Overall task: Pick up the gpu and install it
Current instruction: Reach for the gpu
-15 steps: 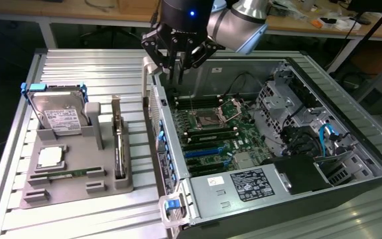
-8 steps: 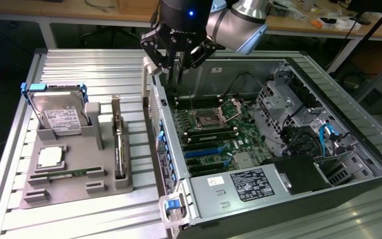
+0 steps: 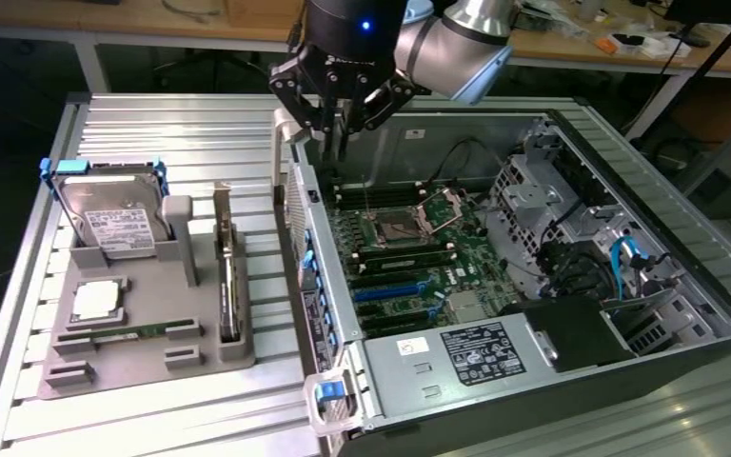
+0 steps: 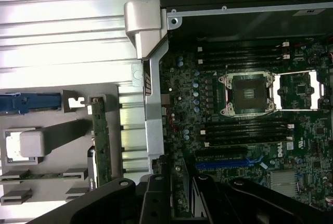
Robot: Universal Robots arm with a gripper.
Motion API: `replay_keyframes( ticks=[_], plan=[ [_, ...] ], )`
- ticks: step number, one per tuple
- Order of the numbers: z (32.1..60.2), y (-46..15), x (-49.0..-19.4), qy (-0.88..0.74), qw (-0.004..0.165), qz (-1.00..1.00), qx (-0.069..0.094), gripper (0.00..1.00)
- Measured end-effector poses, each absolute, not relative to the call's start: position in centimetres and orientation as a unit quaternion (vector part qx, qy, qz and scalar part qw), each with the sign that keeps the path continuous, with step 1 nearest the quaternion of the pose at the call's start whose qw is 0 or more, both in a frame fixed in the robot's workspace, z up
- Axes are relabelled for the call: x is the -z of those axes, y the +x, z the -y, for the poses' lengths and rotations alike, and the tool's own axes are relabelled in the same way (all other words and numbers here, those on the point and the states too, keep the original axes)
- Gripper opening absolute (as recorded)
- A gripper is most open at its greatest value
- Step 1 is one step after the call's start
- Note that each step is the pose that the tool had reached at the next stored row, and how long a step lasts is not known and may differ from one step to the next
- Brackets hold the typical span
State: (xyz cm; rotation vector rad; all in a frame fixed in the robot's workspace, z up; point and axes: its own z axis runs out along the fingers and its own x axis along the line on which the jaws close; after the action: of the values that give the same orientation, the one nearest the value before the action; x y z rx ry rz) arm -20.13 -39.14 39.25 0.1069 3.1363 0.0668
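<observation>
A slatted metal surface (image 3: pixel 149 124) carries a grey holder (image 3: pixel 137 367) on the exterior view's left. At the holder's far left a hard drive (image 3: pixel 118 224) in a blue frame leans upright. In front of it a square processor chip (image 3: pixel 95 300) lies flat, and a slim green memory stick (image 3: pixel 130 333) lies in a groove nearer the camera.

To the right of these, the gpu (image 3: pixel 227 286) stands on its edge in a long slot of the holder, its silver bracket at the far end. The wrist view shows the same card (image 4: pixel 99 146) from above, seated in that slot, with nothing touching it.

Further right, the claw (image 3: pixel 335 143) hangs over the far corner of the open computer case (image 3: pixel 670 248), above the case wall that faces the holder and well apart from the gpu. In the wrist view its two dark fingers (image 4: pixel 156 198) stand partly apart, with only circuit board visible in the gap, so the claw (image 4: pixel 178 179) is released and grasps nothing.

Inside the case the motherboard (image 3: pixel 404 248) lies exposed, with an empty processor socket (image 3: pixel 404 227) and blue expansion slots (image 3: pixel 391 290). A power supply (image 3: pixel 467 357) with a white label sits at the near end.
</observation>
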Motion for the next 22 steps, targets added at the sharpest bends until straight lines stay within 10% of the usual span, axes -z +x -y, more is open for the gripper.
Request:
replay_keyframes(
  ticks=[4,22],
  plan=[
    [39.14,-20.13,-39.26,0.034,0.001,-0.999,-0.021,0.11],
    [38.94,-20.7,-39.25,0.034,0.001,-0.999,-0.021,0.11]
  ],
)
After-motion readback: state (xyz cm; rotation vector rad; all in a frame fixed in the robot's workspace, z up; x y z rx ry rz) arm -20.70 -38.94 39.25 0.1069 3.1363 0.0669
